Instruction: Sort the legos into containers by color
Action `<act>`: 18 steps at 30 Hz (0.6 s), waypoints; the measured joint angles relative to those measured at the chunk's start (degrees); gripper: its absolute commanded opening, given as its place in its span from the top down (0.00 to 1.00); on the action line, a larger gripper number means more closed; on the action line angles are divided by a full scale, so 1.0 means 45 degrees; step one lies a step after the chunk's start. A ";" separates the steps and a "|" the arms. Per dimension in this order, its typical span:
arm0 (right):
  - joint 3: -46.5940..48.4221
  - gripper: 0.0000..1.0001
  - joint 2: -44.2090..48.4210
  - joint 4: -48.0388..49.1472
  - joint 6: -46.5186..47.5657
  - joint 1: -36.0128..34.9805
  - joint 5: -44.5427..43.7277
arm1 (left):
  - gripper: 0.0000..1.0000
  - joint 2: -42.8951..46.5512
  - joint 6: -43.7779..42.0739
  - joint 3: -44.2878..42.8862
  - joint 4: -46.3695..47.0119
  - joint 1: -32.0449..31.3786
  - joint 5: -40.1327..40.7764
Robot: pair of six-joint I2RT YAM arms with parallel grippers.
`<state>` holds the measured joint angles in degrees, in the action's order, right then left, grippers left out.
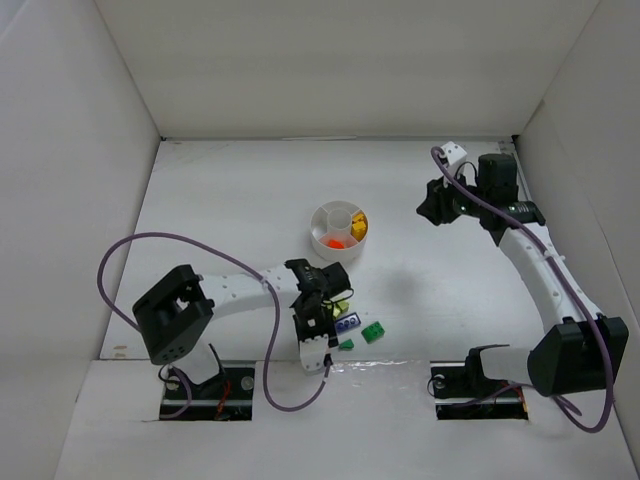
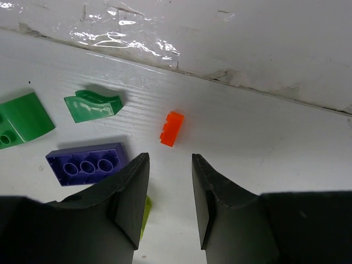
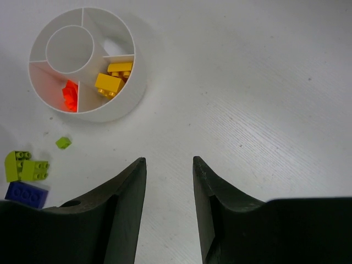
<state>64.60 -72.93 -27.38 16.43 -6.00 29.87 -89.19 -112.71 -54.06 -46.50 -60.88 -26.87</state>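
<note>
Orange lego (image 2: 172,128), seen only from the left wrist, lies before the parted left gripper (image 2: 170,159); right gripper (image 3: 169,162) parted.

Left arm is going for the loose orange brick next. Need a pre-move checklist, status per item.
1. Left gripper open and empty: ok.
2. Orange brick just ahead of the gap between the fingers, touching nothing: ok.
3. Purple brick clear of the closing fingers: cannot tell, it lies right beside one.
4. Room in the dish compartment with the orange pieces: ok.
5. Right gripper open, off to the side of the dish: ok.
</note>
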 measured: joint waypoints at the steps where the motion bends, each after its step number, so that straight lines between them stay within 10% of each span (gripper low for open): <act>1: 0.0000 0.55 0.0000 0.0024 -0.0039 0.0078 0.0015 | 0.67 -0.0121 -0.0005 -0.0087 -0.0010 -0.0039 0.0029; 18: 0.0000 0.55 0.0000 0.0233 -0.0185 0.0903 0.0194 | 0.68 -0.0869 -0.0010 -0.0296 -0.0010 -0.0816 0.0209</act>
<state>64.60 -72.93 -26.33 15.59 -1.93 30.74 -93.10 -112.75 -55.40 -46.54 -64.55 -25.93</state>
